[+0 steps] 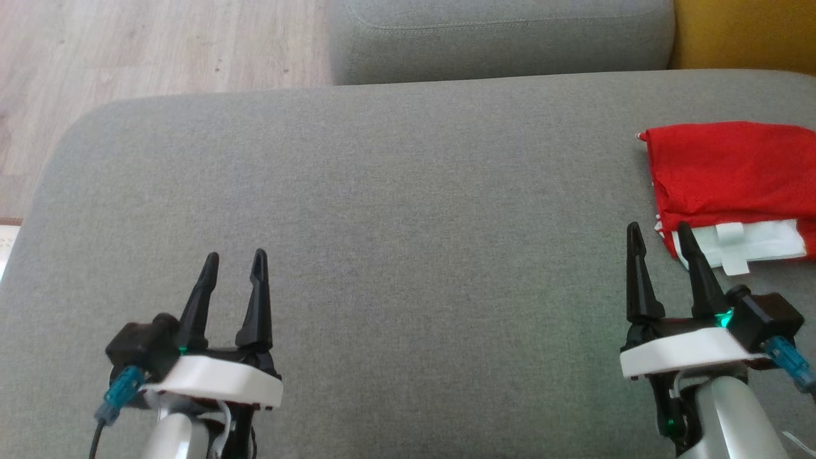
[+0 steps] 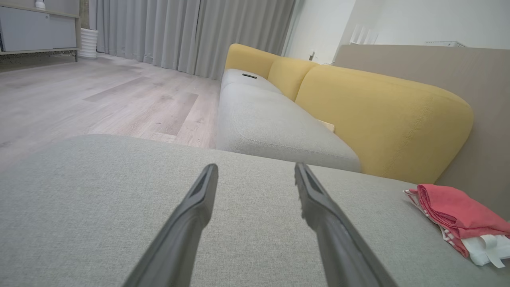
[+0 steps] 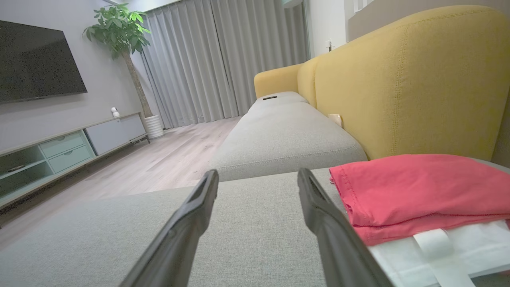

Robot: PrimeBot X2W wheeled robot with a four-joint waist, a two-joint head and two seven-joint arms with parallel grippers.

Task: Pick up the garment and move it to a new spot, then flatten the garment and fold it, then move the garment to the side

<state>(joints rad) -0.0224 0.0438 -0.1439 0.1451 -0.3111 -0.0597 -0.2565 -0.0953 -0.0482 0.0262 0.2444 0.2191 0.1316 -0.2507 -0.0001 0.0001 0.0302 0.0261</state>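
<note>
One broad grey seat cushion (image 1: 408, 191) spreads under both arms, its fabric bare across the middle. Pale wood floor (image 1: 127, 51) runs past its far left corner. A second grey seat (image 1: 497, 44) butts against its far edge, with a yellow backrest (image 1: 746, 32) rising at the far right. The garment (image 1: 727, 172) is red and folded into a neat stack, with a white panel and a white tab along its near side. It lies flat at the cushion's right edge, near the backrest. The right gripper (image 1: 658, 231) stands just left of the garment, jaws spread with nothing between them. Its outer finger crosses the white panel's corner in the head view, and I cannot tell whether it touches the cloth. The left gripper (image 1: 234, 262) sits well apart at the lower left, above bare cushion, jaws likewise spread and empty.
</note>
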